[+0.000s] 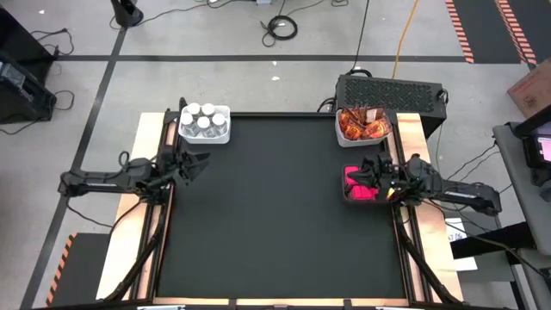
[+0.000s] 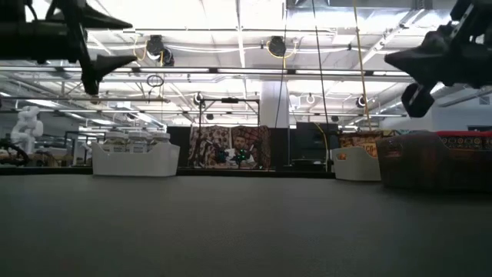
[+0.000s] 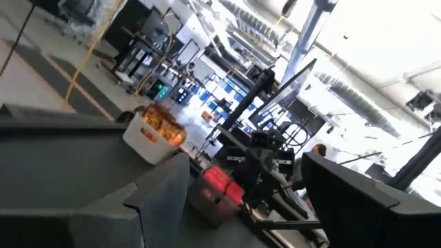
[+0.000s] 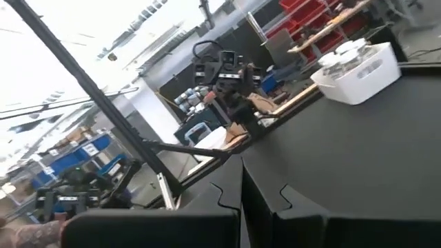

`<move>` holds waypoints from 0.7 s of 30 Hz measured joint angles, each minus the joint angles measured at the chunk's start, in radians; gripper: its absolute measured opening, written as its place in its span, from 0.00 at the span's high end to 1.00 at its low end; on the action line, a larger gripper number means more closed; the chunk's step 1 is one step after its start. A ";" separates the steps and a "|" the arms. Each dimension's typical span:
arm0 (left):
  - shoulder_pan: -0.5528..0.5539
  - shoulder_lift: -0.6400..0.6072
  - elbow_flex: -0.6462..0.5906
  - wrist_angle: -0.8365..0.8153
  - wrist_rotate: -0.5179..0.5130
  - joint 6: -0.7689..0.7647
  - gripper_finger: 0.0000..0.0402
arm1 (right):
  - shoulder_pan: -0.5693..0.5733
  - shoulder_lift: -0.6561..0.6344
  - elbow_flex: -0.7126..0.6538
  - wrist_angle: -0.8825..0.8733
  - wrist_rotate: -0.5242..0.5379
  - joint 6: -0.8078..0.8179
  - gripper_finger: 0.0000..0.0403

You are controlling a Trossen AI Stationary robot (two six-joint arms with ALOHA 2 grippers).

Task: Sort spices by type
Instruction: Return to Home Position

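Observation:
Clear white-capped jars [image 1: 205, 120] stand in a white bin at the table's far left. Orange-brown sachets [image 1: 362, 126] fill a white bin at the far right. Pink cube boxes [image 1: 357, 184] lie in a dark bin just nearer. My left gripper [image 1: 203, 164] hangs open and empty in the air near the jar bin, pointing toward the table's right. In the left wrist view its fingers [image 3: 158, 200] stand wide apart. My right gripper [image 1: 362, 170] is shut and empty, raised above the pink boxes' bin. In the right wrist view [image 4: 242, 165] its fingers meet.
The black mat [image 1: 284, 215] covers the table between the arms. In the low view the jar bin [image 2: 135, 158], the sachet bin [image 2: 357, 165] and the dark bin [image 2: 434, 161] stand along the far side, and both grippers hang high above the table.

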 joint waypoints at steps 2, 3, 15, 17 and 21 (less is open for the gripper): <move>0.006 0.000 -0.033 0.023 0.004 -0.034 0.30 | -0.019 0.002 0.000 -0.018 -0.016 -0.001 1.00; 0.009 0.000 -0.049 0.033 0.013 -0.046 0.30 | -0.029 0.000 0.000 -0.024 -0.018 -0.007 1.00; 0.010 0.001 -0.063 -0.061 0.062 -0.018 0.30 | -0.148 0.012 0.002 -0.064 -0.126 -0.371 1.00; 0.010 0.001 -0.063 -0.116 0.062 -0.010 0.30 | -0.147 0.012 0.002 -0.064 -0.127 -0.498 1.00; 0.010 0.003 -0.063 -0.198 0.062 0.090 0.30 | -0.147 0.012 0.002 -0.064 -0.125 -0.594 1.00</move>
